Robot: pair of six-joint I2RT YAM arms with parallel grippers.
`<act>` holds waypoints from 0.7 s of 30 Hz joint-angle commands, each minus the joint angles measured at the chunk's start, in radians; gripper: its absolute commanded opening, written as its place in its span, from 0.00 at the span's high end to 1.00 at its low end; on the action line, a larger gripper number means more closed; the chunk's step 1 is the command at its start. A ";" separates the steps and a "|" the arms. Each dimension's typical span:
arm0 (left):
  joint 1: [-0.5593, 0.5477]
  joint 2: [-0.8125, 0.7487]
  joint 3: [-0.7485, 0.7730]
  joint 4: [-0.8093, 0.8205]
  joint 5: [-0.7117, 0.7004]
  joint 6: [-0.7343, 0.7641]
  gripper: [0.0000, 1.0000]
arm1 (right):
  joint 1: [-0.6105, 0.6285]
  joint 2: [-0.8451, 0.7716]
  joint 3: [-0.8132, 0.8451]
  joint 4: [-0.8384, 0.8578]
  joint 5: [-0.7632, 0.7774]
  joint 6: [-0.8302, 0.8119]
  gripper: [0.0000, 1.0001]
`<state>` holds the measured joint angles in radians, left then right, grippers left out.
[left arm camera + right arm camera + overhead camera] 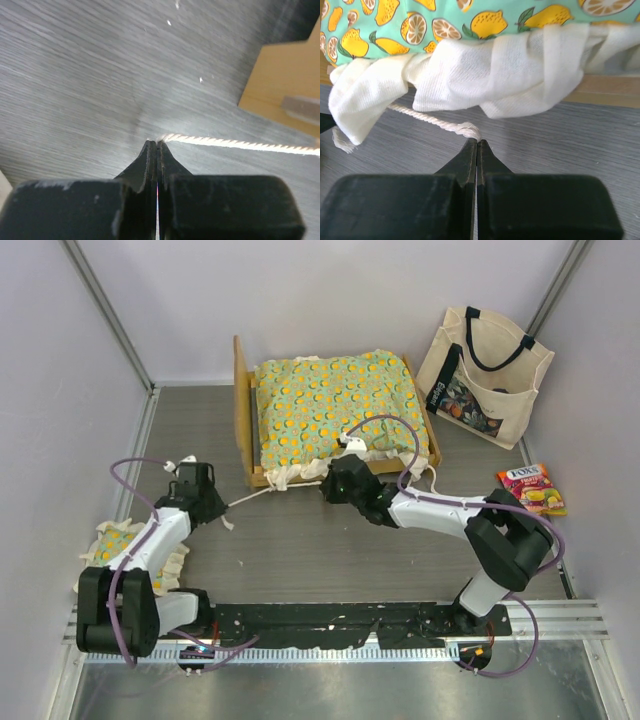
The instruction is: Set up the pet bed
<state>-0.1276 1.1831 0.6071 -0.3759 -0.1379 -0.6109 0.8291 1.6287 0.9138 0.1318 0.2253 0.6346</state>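
Note:
The pet bed's light-wood frame (243,415) stands at the back of the table with its headboard to the left. The green orange-print mattress cushion (335,405) lies in it, cream ruffle (510,75) hanging over the near edge. My left gripper (224,506) is out in front of the frame's left corner, shut on the end of a cream tie cord (240,144) that runs taut back to the cushion. My right gripper (323,486) is at the bed's near edge, shut on the frayed end of another tie cord (427,119) from under the ruffle.
A small matching ruffled pillow (120,545) lies at the left, partly under my left arm. A cream tote bag (485,375) leans against the back right wall. A candy packet (532,488) lies on the table at the right.

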 commanded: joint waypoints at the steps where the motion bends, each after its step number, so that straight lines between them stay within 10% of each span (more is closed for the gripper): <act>1: 0.106 0.024 0.074 0.060 0.119 0.030 1.00 | -0.012 -0.062 0.002 -0.012 0.052 0.010 0.99; 21: 0.390 0.148 0.235 0.106 0.287 0.033 1.00 | -0.028 -0.135 -0.058 -0.049 0.180 0.096 0.99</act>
<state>0.2539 1.3293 0.7803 -0.3058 0.1215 -0.5941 0.8047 1.5497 0.8654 0.0738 0.3340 0.7055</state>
